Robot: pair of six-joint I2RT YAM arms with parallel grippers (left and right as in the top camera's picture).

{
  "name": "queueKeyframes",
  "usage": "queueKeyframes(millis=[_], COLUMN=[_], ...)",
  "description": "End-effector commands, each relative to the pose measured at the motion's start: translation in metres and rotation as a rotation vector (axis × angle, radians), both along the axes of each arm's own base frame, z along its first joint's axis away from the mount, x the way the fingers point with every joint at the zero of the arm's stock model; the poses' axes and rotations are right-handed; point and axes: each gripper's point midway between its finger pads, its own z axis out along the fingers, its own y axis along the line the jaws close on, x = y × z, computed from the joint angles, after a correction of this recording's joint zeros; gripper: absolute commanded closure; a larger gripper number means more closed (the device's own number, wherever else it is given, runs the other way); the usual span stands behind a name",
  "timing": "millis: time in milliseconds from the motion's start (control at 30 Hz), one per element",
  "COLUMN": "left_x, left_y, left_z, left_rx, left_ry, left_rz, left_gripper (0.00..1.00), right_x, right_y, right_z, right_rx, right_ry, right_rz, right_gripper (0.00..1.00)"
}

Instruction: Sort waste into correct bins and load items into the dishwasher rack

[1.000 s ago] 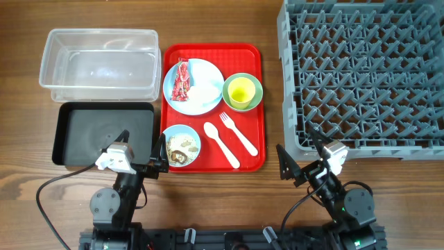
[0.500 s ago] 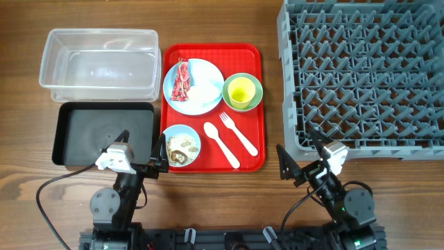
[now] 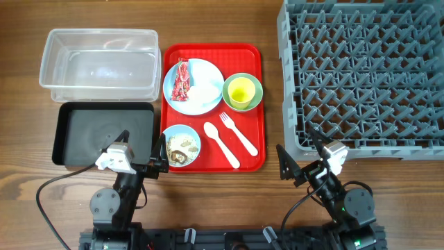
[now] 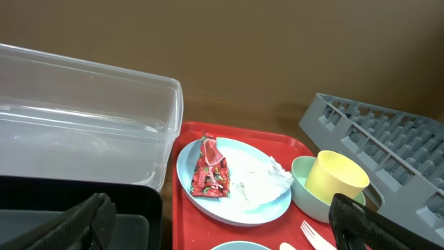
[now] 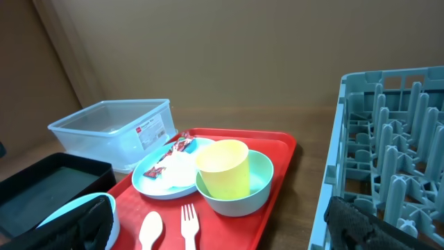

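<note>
Red wrapper (image 3: 182, 78) lies lengthwise ahead of the left gripper (image 3: 143, 144), farther from the right gripper (image 3: 298, 148); both spread apart, empty.

This looks like a robot lab bench set up to mimic kitchen work. A left arm (image 3: 111, 205) and a right arm (image 3: 347, 205) sit on a black rail (image 3: 229, 239) at the edge of a wood-grain counter (image 3: 208, 21), with a cable (image 3: 39, 201) looping loose. A rack (image 3: 361, 69), a red tray (image 3: 211, 52) of plastic dishes (image 3: 208, 73), a clear tub (image 3: 97, 62) and a black tray (image 3: 104, 132) are laid out squarely. The wall (image 4: 277, 42) behind is plain brown.
</note>
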Motion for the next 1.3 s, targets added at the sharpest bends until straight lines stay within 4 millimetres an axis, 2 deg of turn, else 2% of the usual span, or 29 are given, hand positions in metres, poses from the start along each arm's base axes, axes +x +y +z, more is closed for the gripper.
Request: queueKeyframes(millis=[0,133,267,633,767,900,1000,1167,1267], left_x=[0.000,0.000,0.000,0.000,-0.001,-0.002,-0.004,-0.013,-0.020], left_y=[0.001,0.001,0.001,0.001,-0.003,-0.008,-0.016,-0.022,-0.021], left_z=[-0.003,-0.002,-0.002,-0.002,-0.002,0.001,0.018,0.072,0.107], left_rx=[0.012,0.012,0.012,0.012,-0.001,-0.142,-0.265,-0.272,-0.270], left_ry=[-0.001,-0.001,-0.001,-0.001,0.001,0.021,-0.017,-0.204,-0.255], left_rz=[0.002,0.002,0.002,0.002,-0.021,-0.042,-0.093,-0.160,-0.163], left_gripper=[0.00,0.00,0.00,0.00,0.00,0.00,0.00,0.00,0.00], right_x=[0.000,0.001,0.008,0.008,0.007,0.004,-0.002,-0.019,-0.027], right_y=[-0.001,-0.001,-0.017,-0.018,-0.015,-0.009,-0.001,-0.002,-0.005], right_z=[0.001,0.001,-0.001,-0.001,0.000,0.004,0.027,0.096,0.134], right_rx=[-0.010,-0.013,-0.151,-0.168,-0.154,0.003,0.091,0.114,0.098], right_ry=[-0.013,-0.014,-0.067,-0.074,-0.074,-0.018,-0.066,-0.225,-0.224], right_rz=[-0.004,-0.007,-0.109,-0.113,-0.091,-0.056,0.004,0.032,0.025], right_gripper=[0.00,0.00,0.00,0.00,0.00,0.00,0.00,0.00,0.00])
